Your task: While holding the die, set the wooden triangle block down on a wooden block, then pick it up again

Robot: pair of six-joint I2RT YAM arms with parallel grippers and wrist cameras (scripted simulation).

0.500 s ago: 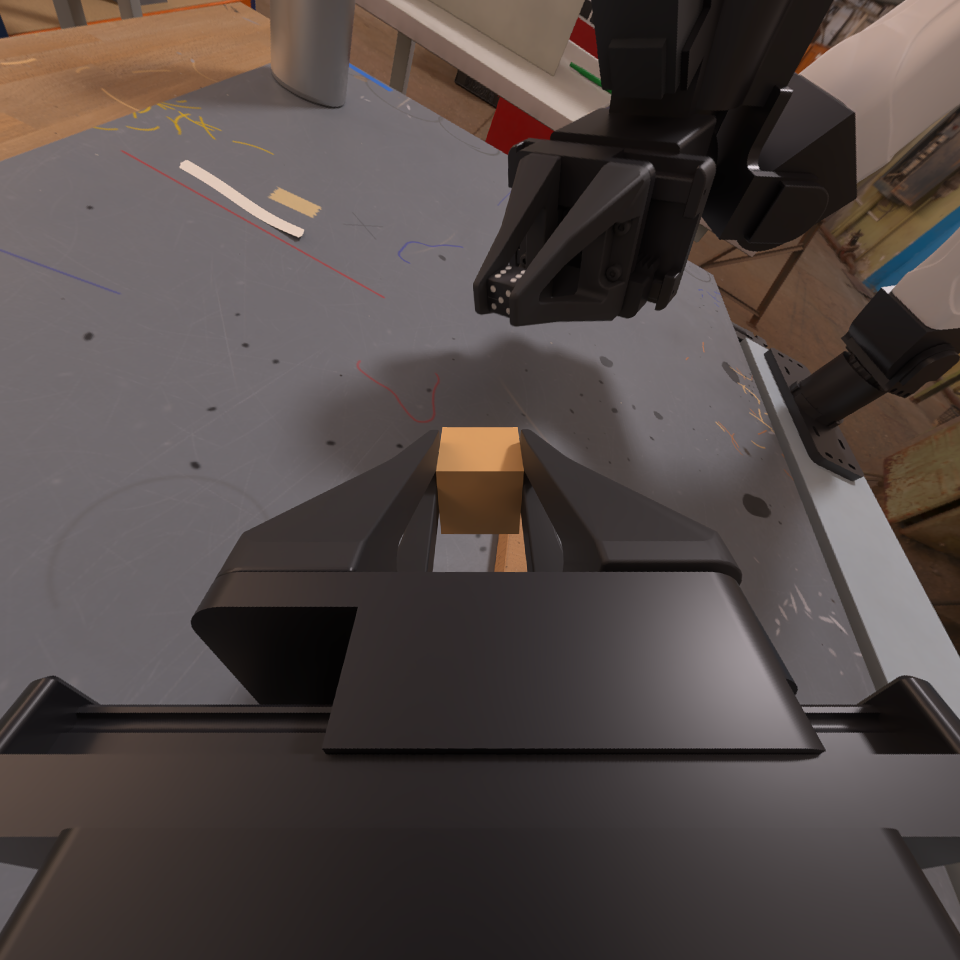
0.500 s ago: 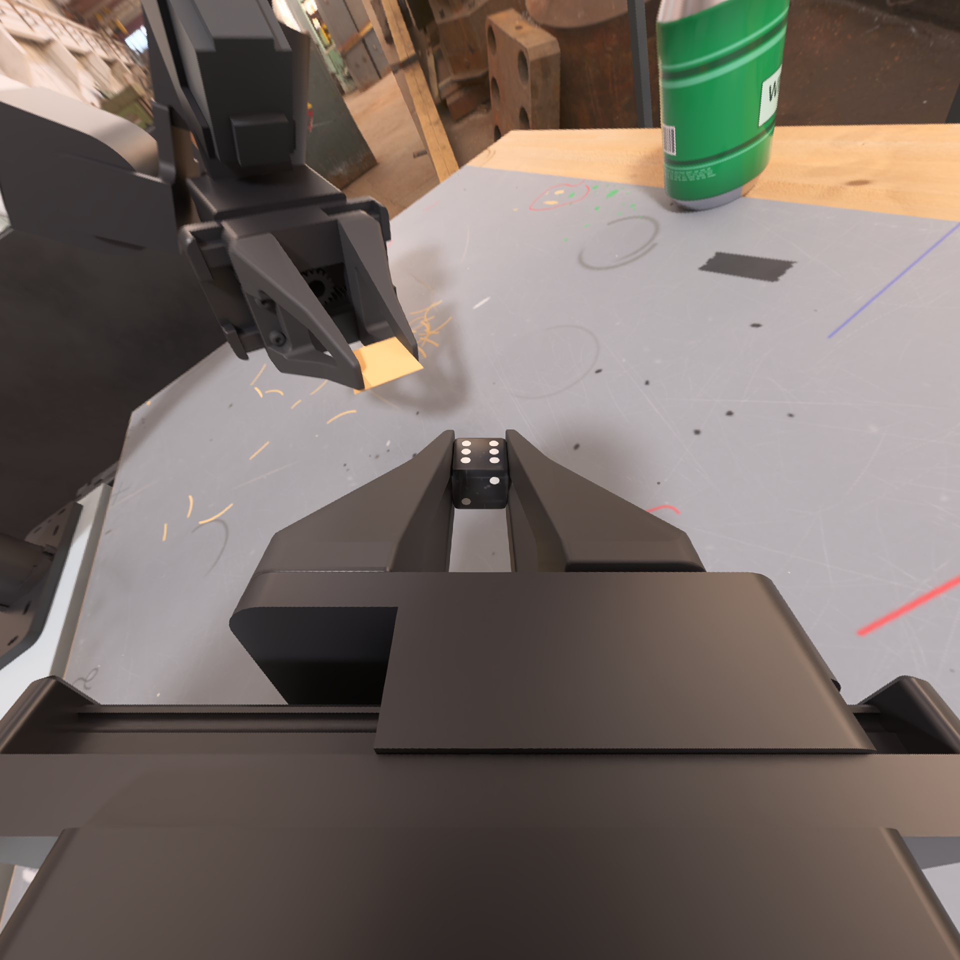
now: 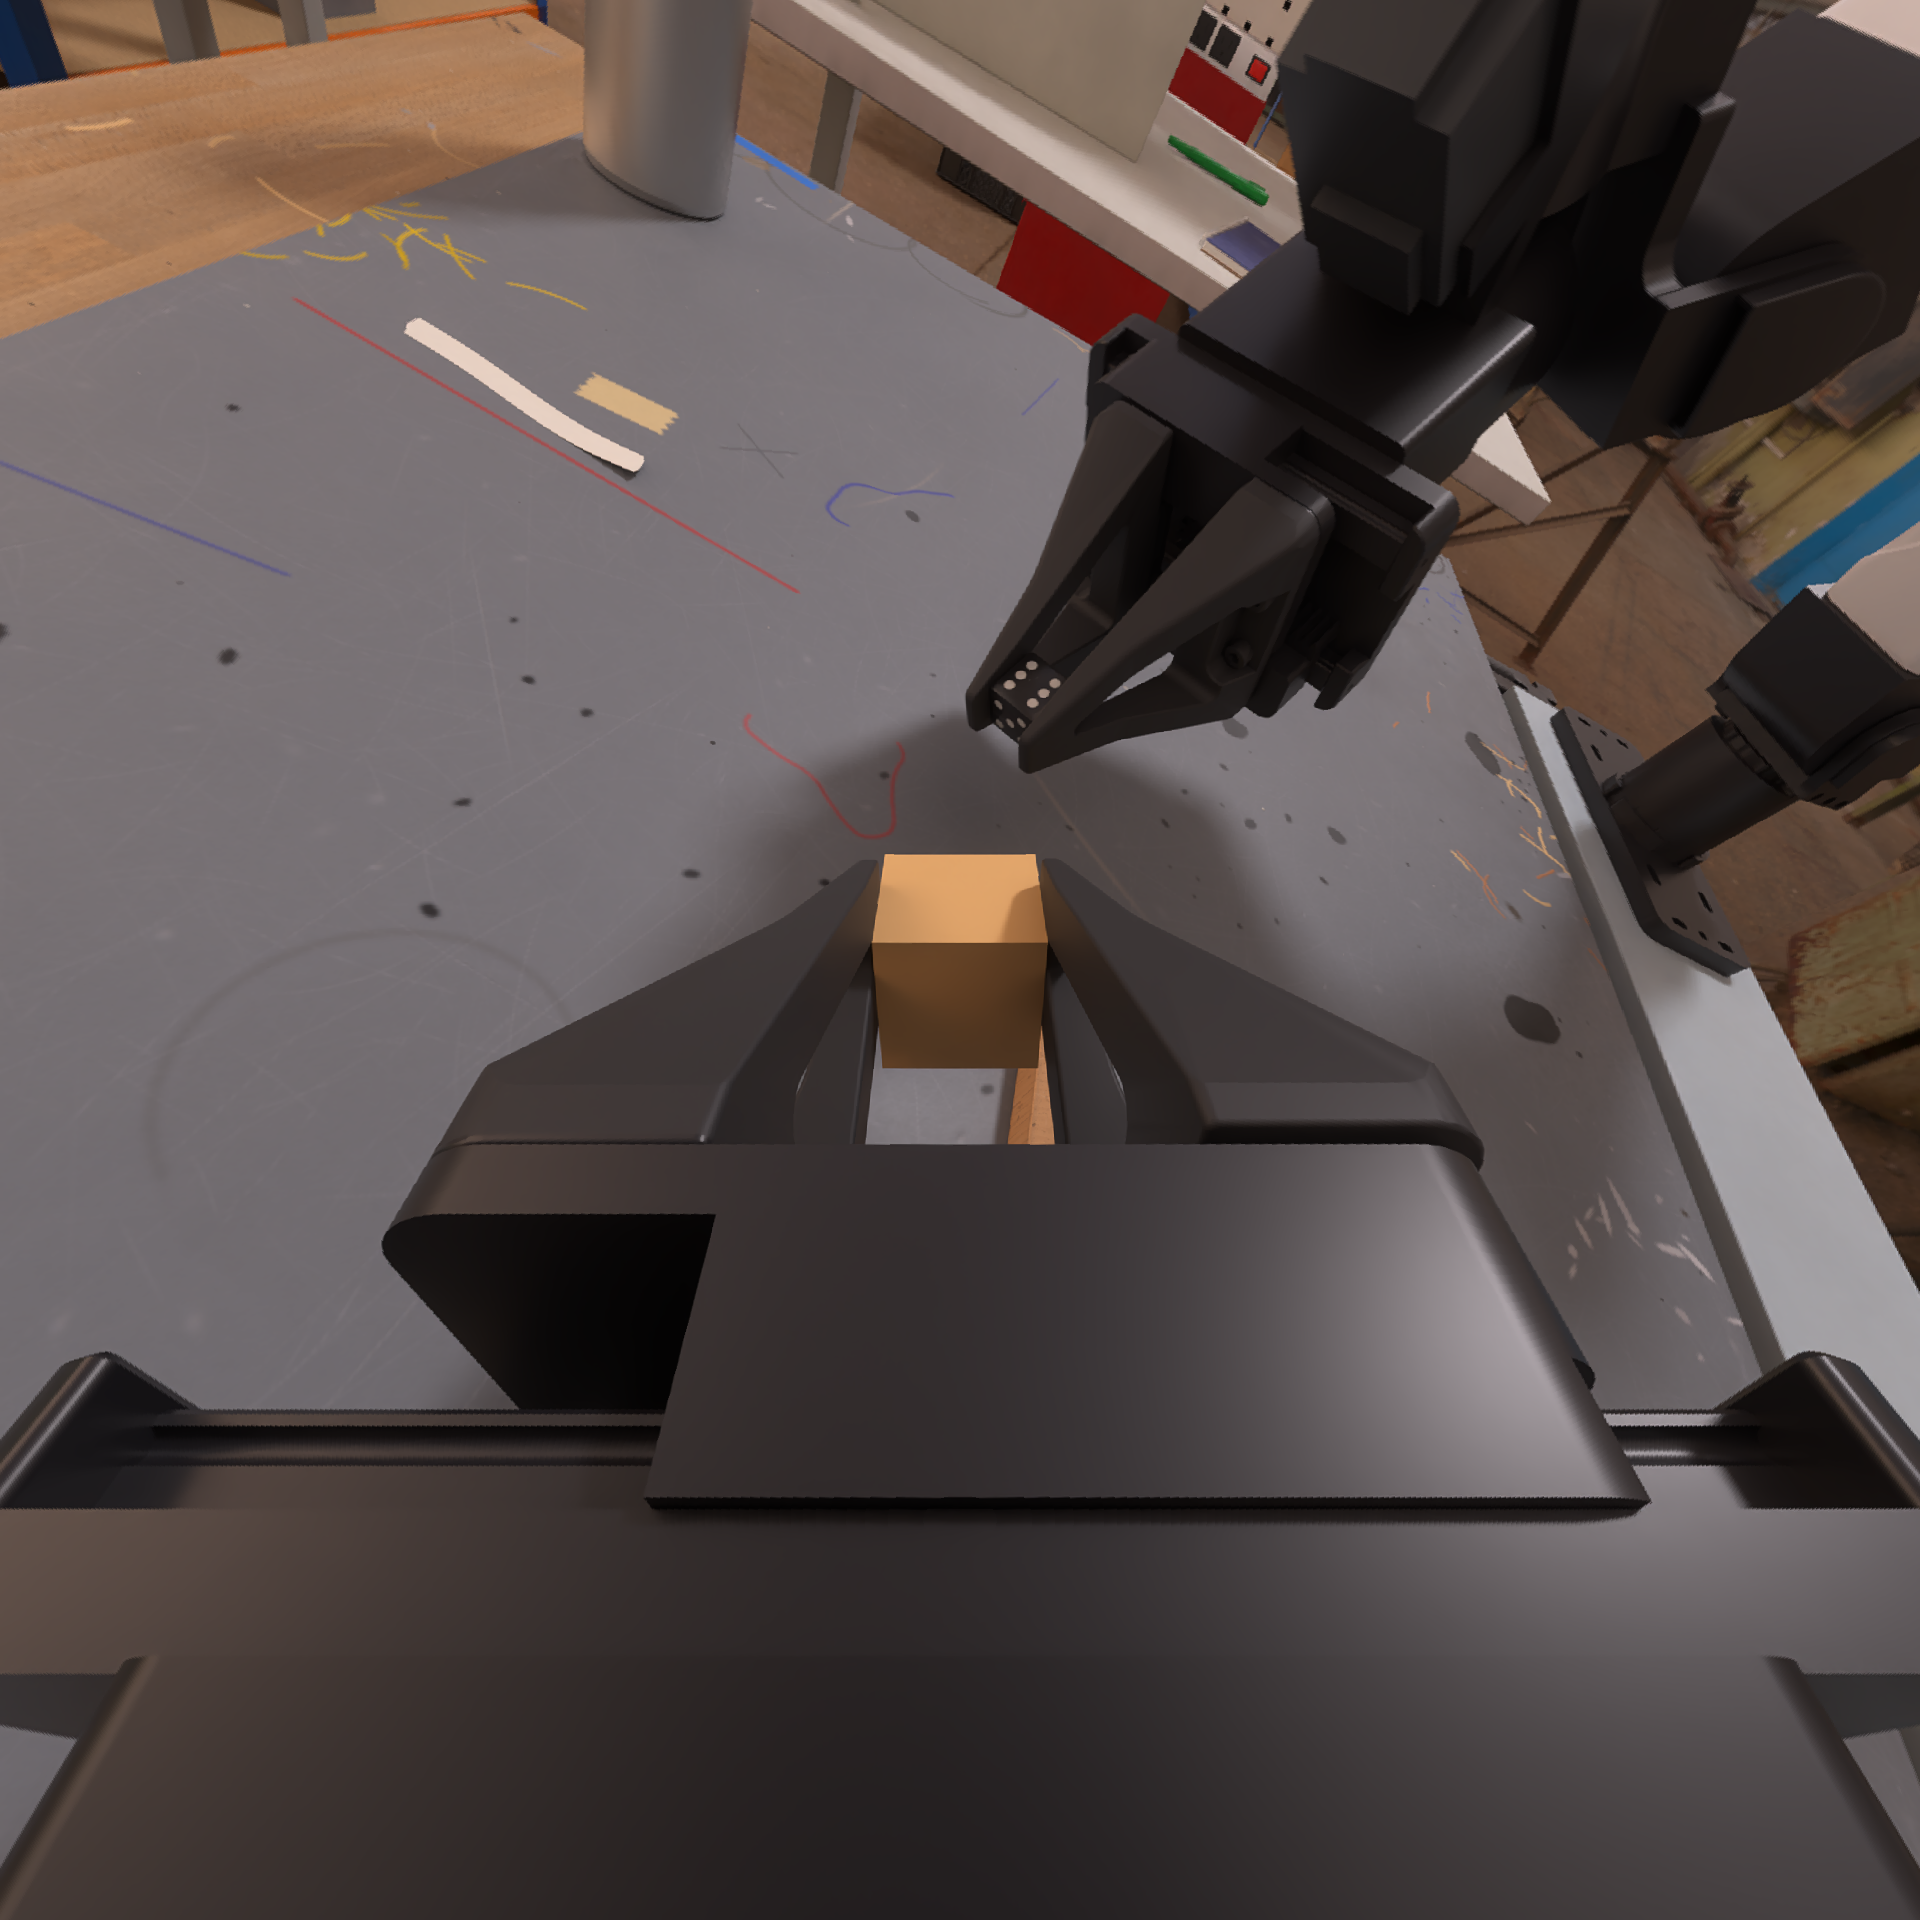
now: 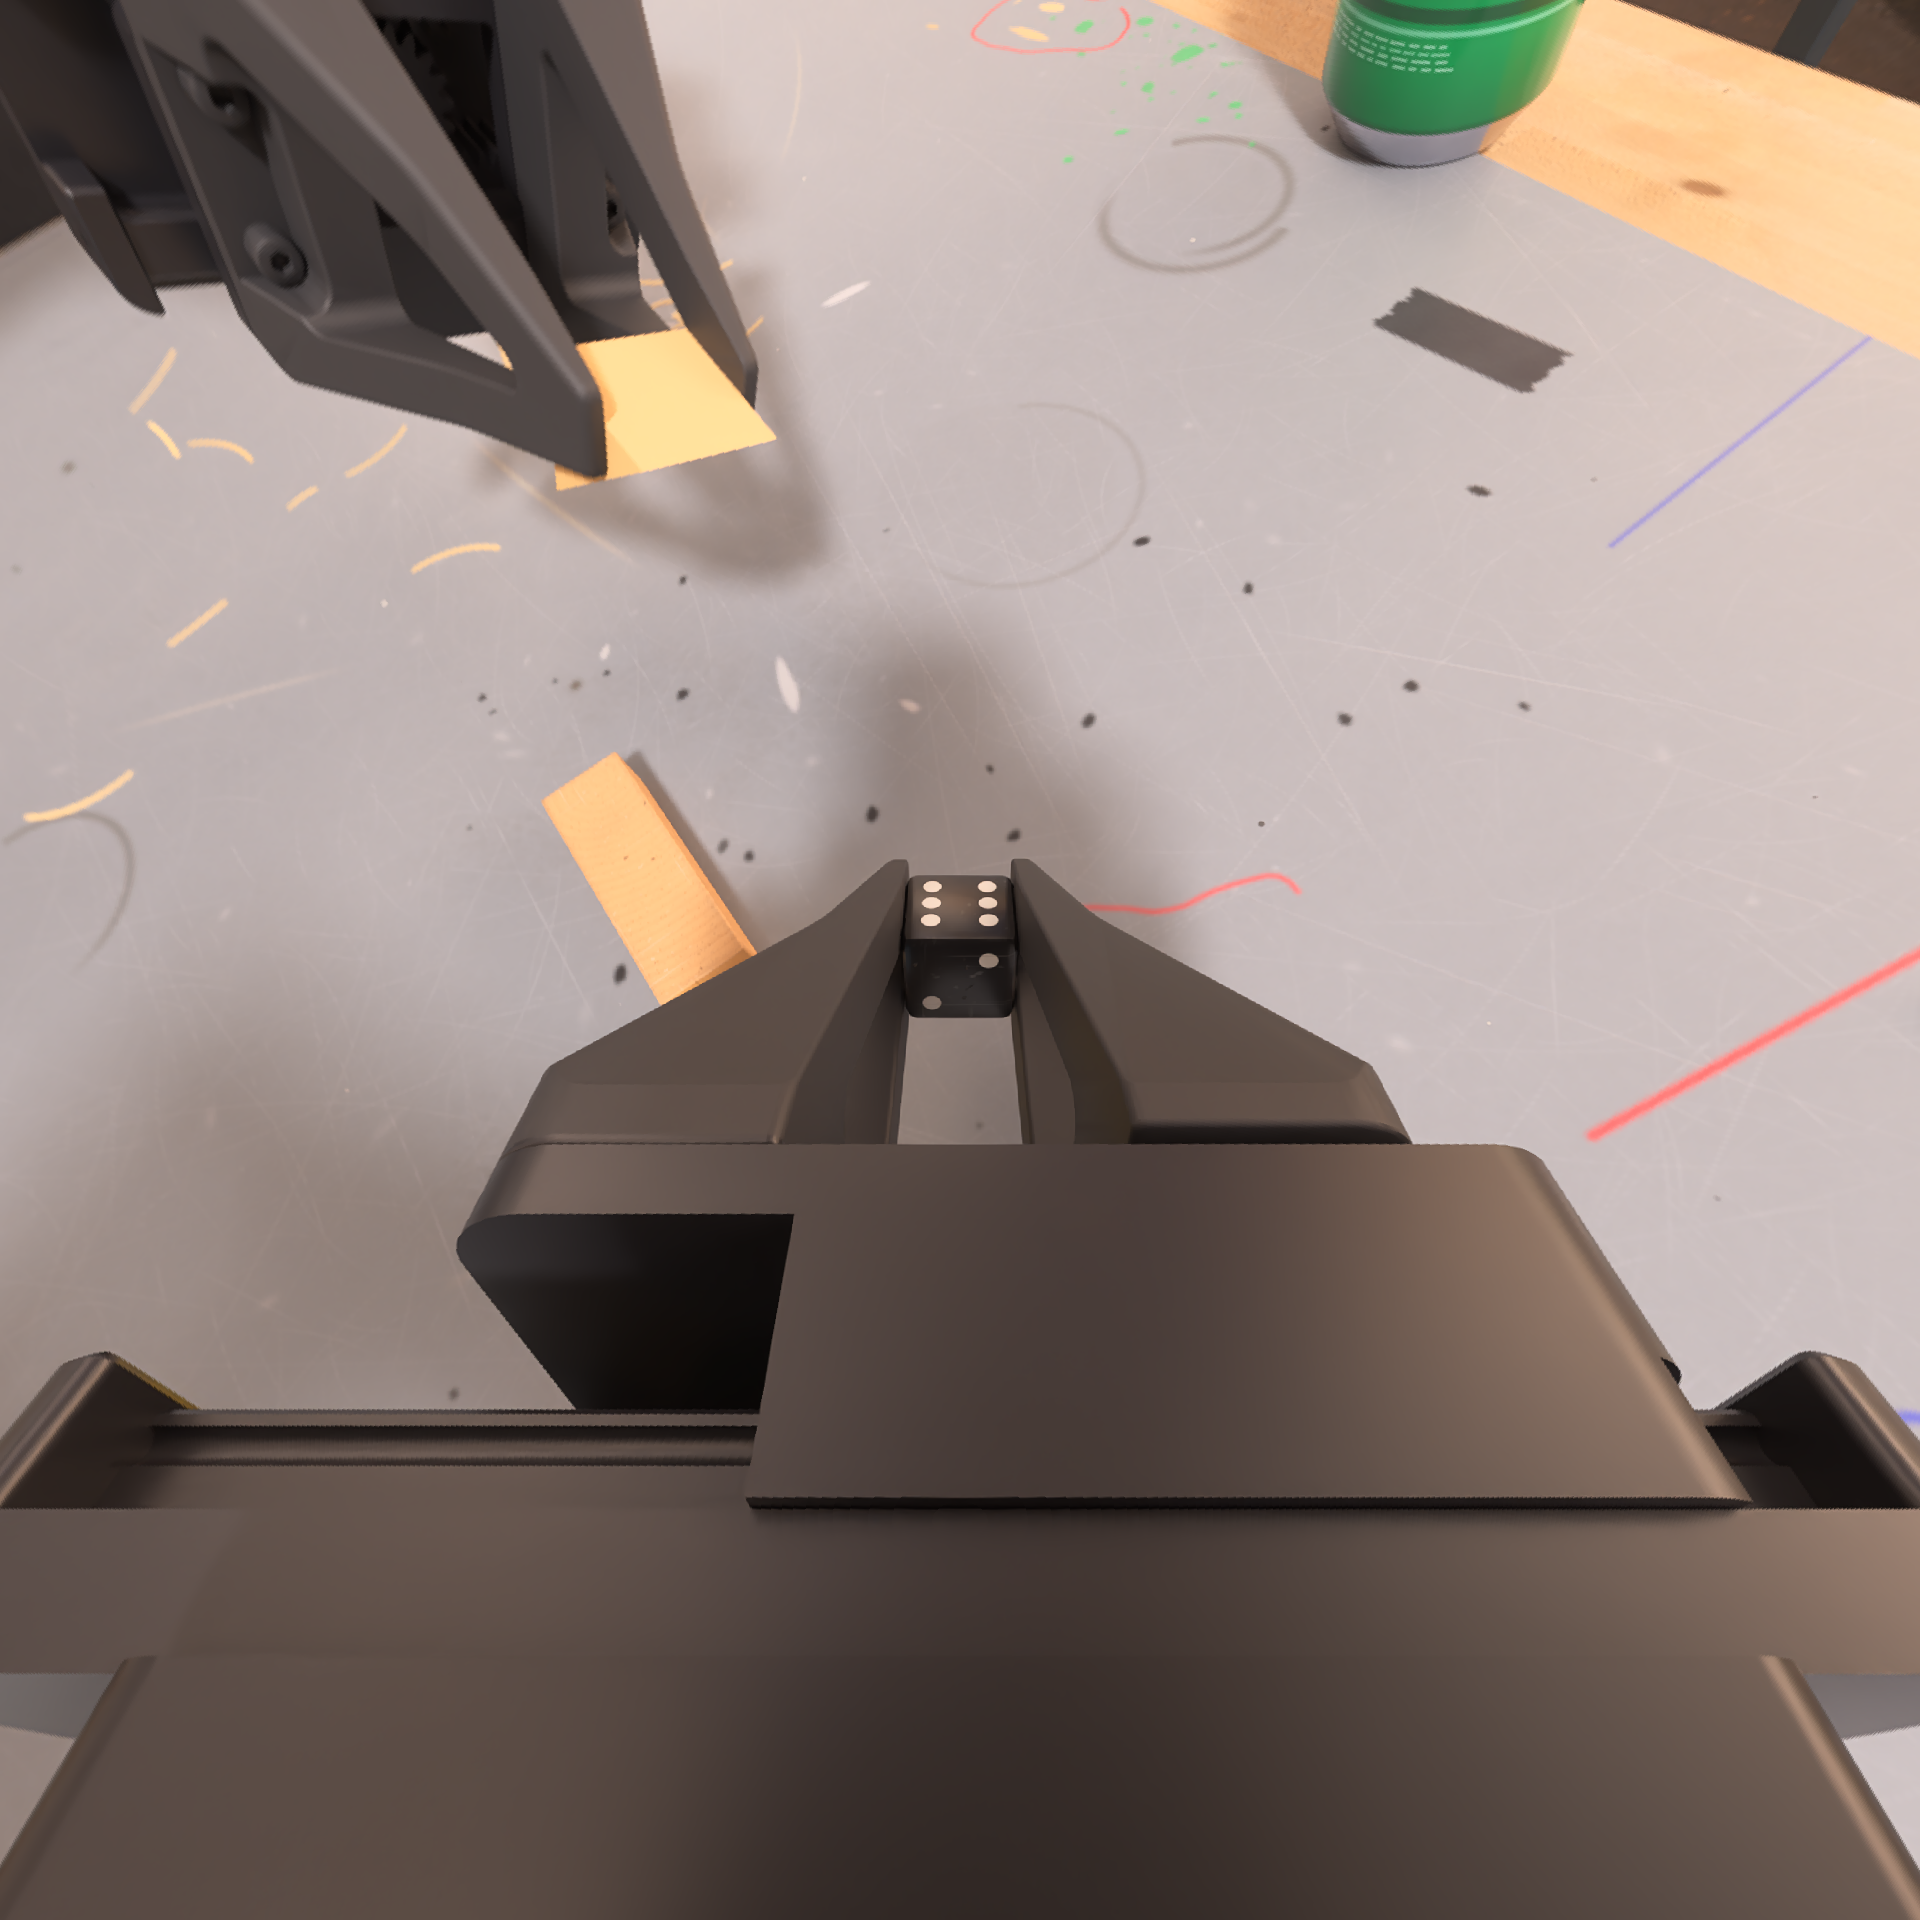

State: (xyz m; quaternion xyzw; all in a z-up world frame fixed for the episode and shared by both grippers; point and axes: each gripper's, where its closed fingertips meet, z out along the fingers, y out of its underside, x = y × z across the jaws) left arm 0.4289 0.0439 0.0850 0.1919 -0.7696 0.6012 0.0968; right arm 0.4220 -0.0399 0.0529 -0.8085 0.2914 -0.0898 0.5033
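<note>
My left gripper point(image 3: 958, 873) is shut on the wooden triangle block point(image 3: 958, 956), a tan block held between its fingertips over the grey mat. A sliver of a flat wooden block point(image 3: 1032, 1107) shows below it between the fingers. My right gripper point(image 4: 958, 873) is shut on a black die point(image 4: 958, 940) with white pips. In the right wrist view the flat wooden block point(image 4: 644, 878) lies on the mat to the left of my right fingers. The left gripper point(image 4: 665, 416) with the triangle block point(image 4: 675, 400) is beyond it at upper left. The right gripper point(image 3: 1023, 727) with the die point(image 3: 1023, 694) shows tilted downward in the left wrist view.
A silver can point(image 3: 665, 104) stands at the mat's far edge. A white strip point(image 3: 520, 395) and a tan tape piece point(image 3: 625, 403) lie flat on the mat. A green can point(image 4: 1444, 73) stands at the far right by the wooden bench top point(image 4: 1714, 177). A dark tape patch point(image 4: 1470, 338) lies near it.
My right gripper has tilted down and come lower with the die, nearer the left gripper; the flat wooden block has come into its view. The left gripper still holds the triangle block.
</note>
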